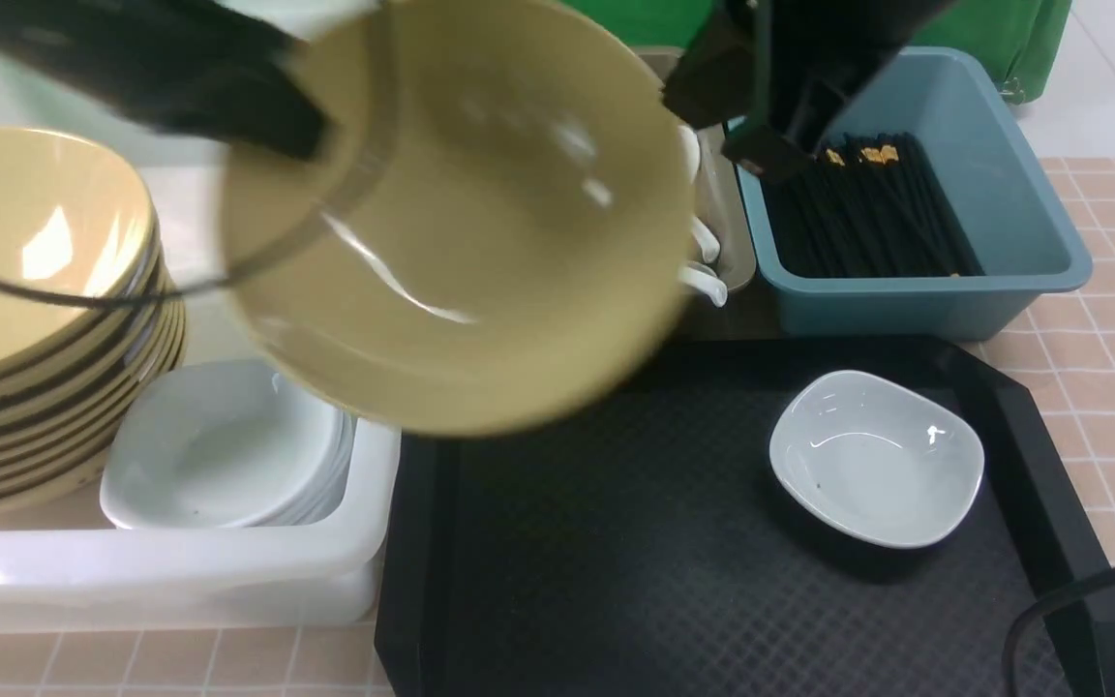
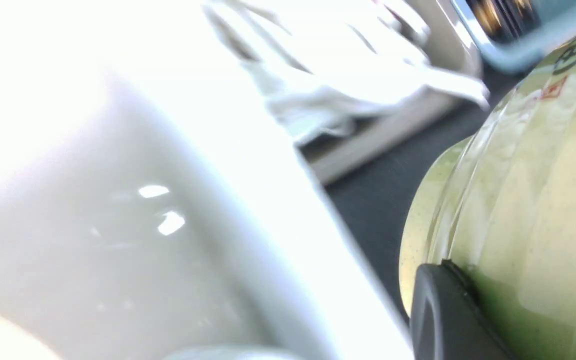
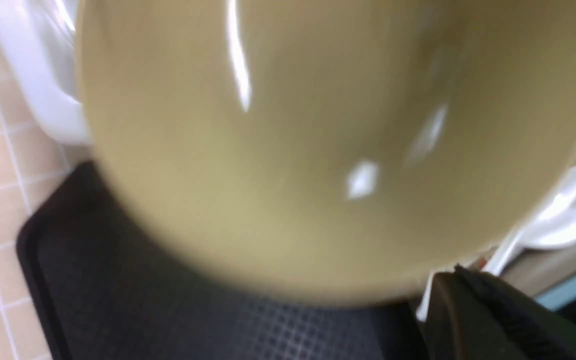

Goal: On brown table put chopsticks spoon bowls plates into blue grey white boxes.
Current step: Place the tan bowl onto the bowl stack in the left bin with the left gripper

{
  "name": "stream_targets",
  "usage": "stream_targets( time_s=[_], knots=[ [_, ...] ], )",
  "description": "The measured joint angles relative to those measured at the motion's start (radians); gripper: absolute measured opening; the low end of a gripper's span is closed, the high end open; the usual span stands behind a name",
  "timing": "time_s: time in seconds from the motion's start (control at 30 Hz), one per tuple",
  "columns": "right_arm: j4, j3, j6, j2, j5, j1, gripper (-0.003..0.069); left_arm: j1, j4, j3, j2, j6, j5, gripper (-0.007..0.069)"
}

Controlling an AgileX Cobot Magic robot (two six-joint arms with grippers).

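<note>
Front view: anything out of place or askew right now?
Nothing spilled or broken. The yellow bowl hangs tilted and blurred above the black tray, pinched at its rim by the left gripper, jaws shut. One white plate sits alone on the tray.

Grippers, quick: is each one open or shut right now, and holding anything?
Left gripper: closed on the bowl at its rim.
Right gripper: closed, at the bowl's right side; whether it grips anything cannot be told.

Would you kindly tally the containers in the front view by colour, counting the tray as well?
White box: 1
Grey box: 1
Blue box: 1
Black tray: 1
Total: 4
</note>
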Motion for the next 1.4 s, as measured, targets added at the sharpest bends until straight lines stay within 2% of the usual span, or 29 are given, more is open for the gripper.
stream_targets(
  time_s=[0.03, 0.2, 0.3, 0.4, 0.73, 0.9, 1.03, 1.2, 1.23, 1.27, 1.4],
  knots=[
    [0.0, 0.0, 0.0, 0.0, -0.004, 0.002, 0.0036, 0.038, -0.006, 0.011, -0.021, 0.0, 0.0, 0.0007],
    [0.034, -0.001, 0.0, 0.0, -0.037, 0.011, 0.0036, 0.356, -0.045, 0.094, -0.179, -0.001, -0.033, 0.0007],
    [0.049, -0.001, -0.021, 0.0, -0.06, 0.04, 0.0036, 0.499, -0.049, 0.129, -0.231, -0.007, -0.053, 0.0007],
    [0.061, -0.001, -0.028, 0.001, -0.068, 0.074, 0.0037, 0.593, -0.045, 0.166, -0.232, -0.011, -0.08, 0.0007],
    [0.066, -0.001, -0.047, 0.003, -0.063, 0.092, 0.0038, 0.625, 0.031, 0.221, -0.093, -0.046, -0.206, 0.0011],
    [0.066, -0.001, -0.049, 0.003, -0.063, 0.092, 0.004, 0.626, 0.07, 0.221, -0.023, -0.057, -0.223, 0.0063],
    [0.066, -0.001, -0.051, 0.003, -0.059, 0.092, 0.0042, 0.626, 0.087, 0.221, 0.005, -0.065, -0.211, 0.0178],
    [0.064, -0.001, -0.057, 0.003, -0.052, 0.092, 0.0044, 0.624, 0.147, 0.193, 0.005, -0.095, -0.184, 0.0399],
    [0.063, -0.001, -0.057, 0.003, -0.052, 0.092, 0.0044, 0.624, 0.16, 0.19, 0.005, -0.097, -0.184, 0.0408],
    [0.05, -0.001, -0.056, 0.003, -0.045, 0.092, 0.0045, 0.626, 0.2, 0.151, 0.005, -0.128, -0.161, 0.0482],
    [-0.021, -0.001, -0.021, 0.003, -0.037, 0.092, 0.0047, 0.625, 0.216, 0.054, -0.002, -0.179, -0.083, 0.0557]
  ],
)
